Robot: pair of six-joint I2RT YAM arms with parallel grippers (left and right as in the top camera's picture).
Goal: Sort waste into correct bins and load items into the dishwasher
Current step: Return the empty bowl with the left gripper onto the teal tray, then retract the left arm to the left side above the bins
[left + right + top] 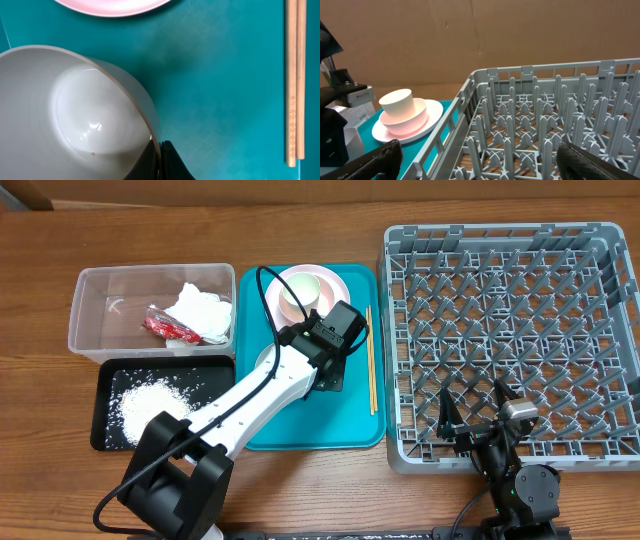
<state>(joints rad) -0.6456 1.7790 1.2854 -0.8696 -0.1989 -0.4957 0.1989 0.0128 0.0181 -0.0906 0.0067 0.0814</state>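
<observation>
- Reference point: the teal tray (330, 425) lies flat on the wooden table (300, 225), with the other items ranged to either side of it.
- Left gripper (160, 157): over the middle of the teal tray. Its jaws are pressed together on the wall of the white bowl (75, 115), one finger inside the rim and one outside.
- White bowl: on the left half of the teal tray, nearer the robot than the pink plate (338, 285). It looks tilted in the left wrist view. Whether its base touches the tray cannot be determined.
- Pink plate: at the far end of the teal tray. It carries a second bowl (407, 125), and a small cup (397, 102) stands upright inside that bowl.
- Chopsticks (370, 360): a pair lying side by side, lengthwise along the right edge of the teal tray, apart from the white bowl.
- Dish rack (520, 310): just beside the right edge of the teal tray, pegs upright.
- Right gripper (472, 410): to the right of the teal tray, at the near edge of the dish rack. Its fingers are spread wide with nothing between them.
- Clear tub (100, 300): just to the left of the teal tray, at its far end. It holds the tissue (200, 310) and the red wrapper (165, 328), which touch each other.
- Black tray (100, 435): just to the left of the teal tray, at its near end. It holds the rice (150, 400) in a loose heap. One corner is hidden by the left arm.
</observation>
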